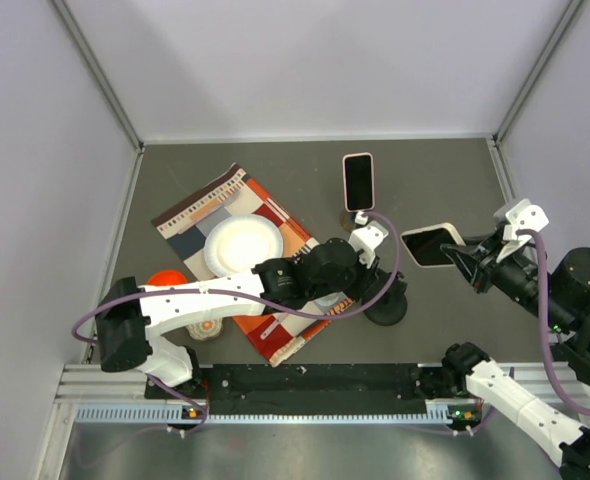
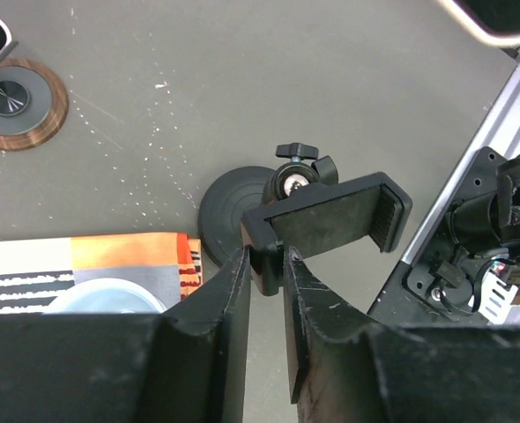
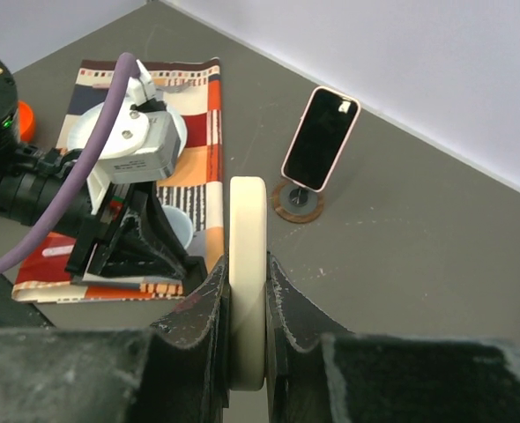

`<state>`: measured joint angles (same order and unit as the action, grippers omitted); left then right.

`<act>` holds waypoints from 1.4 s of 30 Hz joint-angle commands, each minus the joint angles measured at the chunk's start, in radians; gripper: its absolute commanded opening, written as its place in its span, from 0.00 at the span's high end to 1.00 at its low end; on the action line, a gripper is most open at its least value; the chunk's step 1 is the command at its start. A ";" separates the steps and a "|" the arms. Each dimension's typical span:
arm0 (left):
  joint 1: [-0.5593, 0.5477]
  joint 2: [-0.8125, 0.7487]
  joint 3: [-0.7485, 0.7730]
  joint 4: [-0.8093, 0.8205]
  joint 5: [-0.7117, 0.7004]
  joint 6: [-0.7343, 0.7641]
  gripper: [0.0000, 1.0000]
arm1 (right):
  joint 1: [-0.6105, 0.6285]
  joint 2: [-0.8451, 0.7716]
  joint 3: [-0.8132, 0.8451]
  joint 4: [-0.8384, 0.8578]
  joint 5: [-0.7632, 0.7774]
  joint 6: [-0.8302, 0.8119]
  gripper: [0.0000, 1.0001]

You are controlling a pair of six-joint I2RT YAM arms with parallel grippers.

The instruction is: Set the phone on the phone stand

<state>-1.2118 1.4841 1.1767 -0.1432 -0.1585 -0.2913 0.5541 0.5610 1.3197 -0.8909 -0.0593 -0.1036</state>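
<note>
Black fingers of the right gripper point(image 3: 247, 269) fill the bottom of the right wrist view, clamped on the flat faces of the white-cased phone point(image 3: 248, 220), which shows edge-on between them. From above, this phone is in the air over the right part of the tabletop point(image 1: 445, 180), its long axis running roughly left to right and its free end pointing at the phone stand point(image 2: 330, 216).

That stand sits near the near edge, a little right of centre, on a round black base. Its cradle is empty and tilts slightly. The left gripper point(image 2: 264, 260) has its fingers drawn in around the cradle's left end and appears to pinch it, probably to steady it.

So the stand lies just left of the phone, and the right arm is the carrier. The phone's long axis will likely need lining up with the cradle.

A second phone point(image 1: 358, 180) in a pink case stands toward the far edge, well apart.
</note>
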 commanded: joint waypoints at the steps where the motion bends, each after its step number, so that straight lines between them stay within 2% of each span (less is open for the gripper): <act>1: -0.005 0.008 0.017 0.031 -0.003 0.026 0.83 | 0.007 0.020 0.073 0.009 -0.042 0.008 1.00; 7: -0.003 -0.008 0.001 0.030 0.001 0.101 1.00 | 0.007 0.031 0.119 -0.105 -0.008 -0.019 1.00; 10: -0.003 -0.019 -0.014 0.059 0.045 0.173 1.00 | 0.007 0.019 0.127 -0.132 -0.112 -0.053 1.00; 11: -0.002 -0.022 -0.020 0.073 0.083 0.191 1.00 | 0.007 0.013 0.121 -0.138 -0.173 -0.070 1.00; 12: -0.002 -0.027 -0.026 0.083 0.108 0.207 1.00 | 0.007 0.007 0.113 -0.149 -0.315 -0.094 1.00; 15: 0.003 -0.053 -0.066 0.135 0.186 0.260 1.00 | 0.007 -0.009 0.037 -0.151 -0.463 -0.145 1.00; 18: 0.009 -0.070 -0.095 0.197 0.191 0.279 1.00 | 0.007 -0.004 -0.014 -0.154 -0.513 -0.143 1.00; 22: 0.015 -0.064 -0.098 0.189 0.188 0.313 1.00 | 0.007 -0.030 -0.017 -0.160 -0.473 -0.139 1.00; 26: 0.029 -0.056 -0.106 0.198 0.221 0.328 1.00 | 0.007 -0.032 -0.039 -0.184 -0.554 -0.156 1.00; 29: 0.046 -0.053 -0.107 0.202 0.250 0.334 1.00 | 0.007 -0.003 -0.117 -0.149 -0.649 -0.170 1.00; 32: 0.064 -0.056 -0.117 0.208 0.278 0.337 1.00 | 0.007 0.025 -0.186 -0.041 -0.694 -0.157 1.00; 33: 0.070 -0.056 -0.118 0.211 0.287 0.334 1.00 | 0.007 0.027 -0.230 0.043 -0.704 -0.150 1.00; 42: 0.112 -0.035 -0.077 0.172 0.450 0.371 1.00 | 0.006 0.105 -0.405 0.302 -0.817 -0.258 1.00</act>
<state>-1.1107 1.4490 1.0718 0.0227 0.1829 0.0410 0.5541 0.6456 0.9443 -0.8360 -0.7593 -0.3054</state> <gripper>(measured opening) 0.036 0.132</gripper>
